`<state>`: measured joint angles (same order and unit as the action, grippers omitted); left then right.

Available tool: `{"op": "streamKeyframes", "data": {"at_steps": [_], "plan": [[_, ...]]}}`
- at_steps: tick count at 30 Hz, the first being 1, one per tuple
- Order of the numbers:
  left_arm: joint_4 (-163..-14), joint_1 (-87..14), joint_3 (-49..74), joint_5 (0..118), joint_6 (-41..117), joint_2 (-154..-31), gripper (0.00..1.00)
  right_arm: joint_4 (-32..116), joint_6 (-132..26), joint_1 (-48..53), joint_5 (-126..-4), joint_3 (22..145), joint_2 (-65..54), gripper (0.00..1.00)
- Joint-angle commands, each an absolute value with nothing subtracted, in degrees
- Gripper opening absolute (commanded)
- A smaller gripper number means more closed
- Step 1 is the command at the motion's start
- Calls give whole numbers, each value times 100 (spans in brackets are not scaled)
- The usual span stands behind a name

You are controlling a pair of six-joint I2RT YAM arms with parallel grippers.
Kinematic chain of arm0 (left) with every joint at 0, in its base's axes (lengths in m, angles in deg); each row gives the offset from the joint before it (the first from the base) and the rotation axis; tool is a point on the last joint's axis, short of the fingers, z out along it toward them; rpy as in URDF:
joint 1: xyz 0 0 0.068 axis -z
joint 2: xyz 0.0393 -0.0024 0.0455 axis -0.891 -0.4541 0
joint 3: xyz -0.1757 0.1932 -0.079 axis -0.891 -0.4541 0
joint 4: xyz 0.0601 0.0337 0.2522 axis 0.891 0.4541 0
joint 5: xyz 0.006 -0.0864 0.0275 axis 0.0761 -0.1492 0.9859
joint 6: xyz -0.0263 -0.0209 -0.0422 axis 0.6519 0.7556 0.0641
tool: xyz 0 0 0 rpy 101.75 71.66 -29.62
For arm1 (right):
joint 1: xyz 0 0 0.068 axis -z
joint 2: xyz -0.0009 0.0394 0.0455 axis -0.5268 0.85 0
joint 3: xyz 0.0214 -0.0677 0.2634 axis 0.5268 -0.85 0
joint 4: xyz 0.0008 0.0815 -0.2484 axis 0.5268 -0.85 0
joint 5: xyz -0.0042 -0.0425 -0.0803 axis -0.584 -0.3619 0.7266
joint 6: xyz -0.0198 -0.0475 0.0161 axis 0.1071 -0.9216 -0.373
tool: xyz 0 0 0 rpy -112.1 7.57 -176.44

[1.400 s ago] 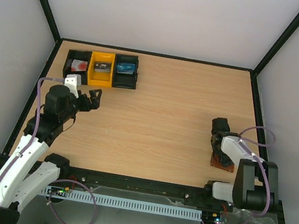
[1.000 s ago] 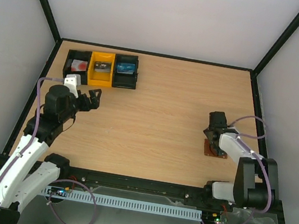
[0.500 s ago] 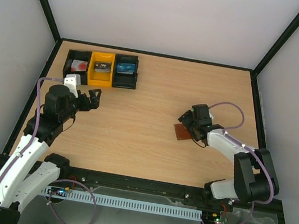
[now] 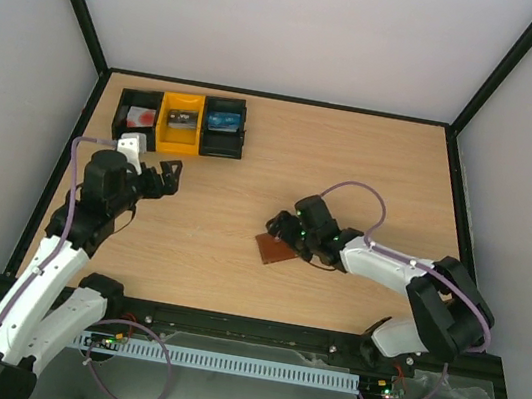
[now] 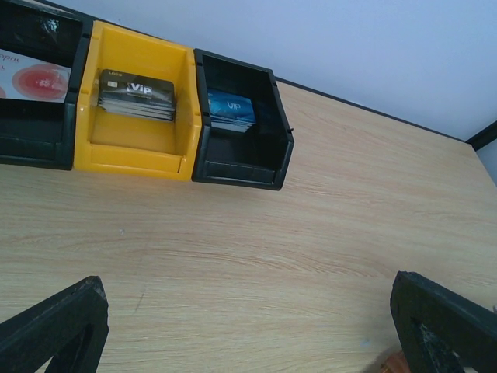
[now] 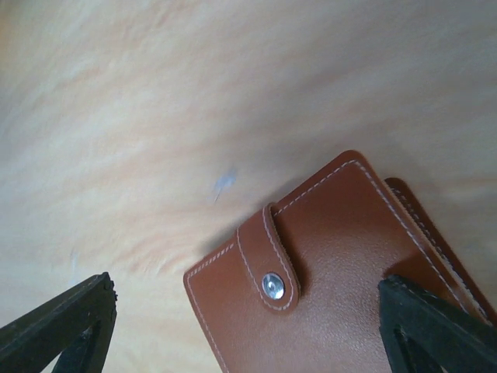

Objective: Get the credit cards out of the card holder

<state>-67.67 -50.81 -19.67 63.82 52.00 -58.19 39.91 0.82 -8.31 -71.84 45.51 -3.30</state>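
A closed wallet [image 6: 342,256] of smooth brown leather, pale-stitched, its rounded tab fastened by a round metal snap, is lying on the wood-grain desk [image 4: 353,163] near its middle. The right pincer [image 6: 248,318] is sliding it across the desk, spread wide and gripping nothing, with one black finger [image 6: 435,318] overlapping the wallet's edge. The left pincer [image 4: 166,177] is hanging released near boxy plastic bins [image 5: 132,155] holding stacked cards [image 5: 138,92].

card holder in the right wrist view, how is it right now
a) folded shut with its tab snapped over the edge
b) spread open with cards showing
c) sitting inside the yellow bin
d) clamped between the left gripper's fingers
a: the card holder lies folded shut on the wooden table, its tab wrapped over the edge and fastened by the silver stud, with no card showing.
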Motion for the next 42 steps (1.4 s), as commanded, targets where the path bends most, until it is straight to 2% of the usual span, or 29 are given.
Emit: {"op": "streamKeyframes", "data": {"at_steps": [1, 7, 14, 19, 27, 33, 42], "plan": [[-6750, -5113, -2031, 6304, 5231, -5888, 100, 4137, 394, -1430, -7825, 4268, -443, 90], [-6657, -5083, -2015, 5943, 5244, -6000, 100, 3363, -905, -1655, -7439, 4584, -531, 84], [-6671, -4917, -1997, 4816, 5746, -6397, 92, 3012, -1770, -1655, -6690, 4674, -886, 63], [-7036, -4242, -2249, 4726, 6029, -6620, 86, 3084, -1923, -1654, -6848, 4680, -565, 48], [-7817, -3455, -2824, 4616, 6579, -6998, 77, 3261, -1787, -1655, -6908, 4431, -475, 45], [-8281, -2937, -3264, 4705, 6973, -7223, 73, 3751, -1394, -1663, -7555, 3885, -716, 42], [-8615, -2810, -3568, 4753, 7336, -7282, 70, 4261, -819, -2161, -7993, 3717, -836, 42]]}}
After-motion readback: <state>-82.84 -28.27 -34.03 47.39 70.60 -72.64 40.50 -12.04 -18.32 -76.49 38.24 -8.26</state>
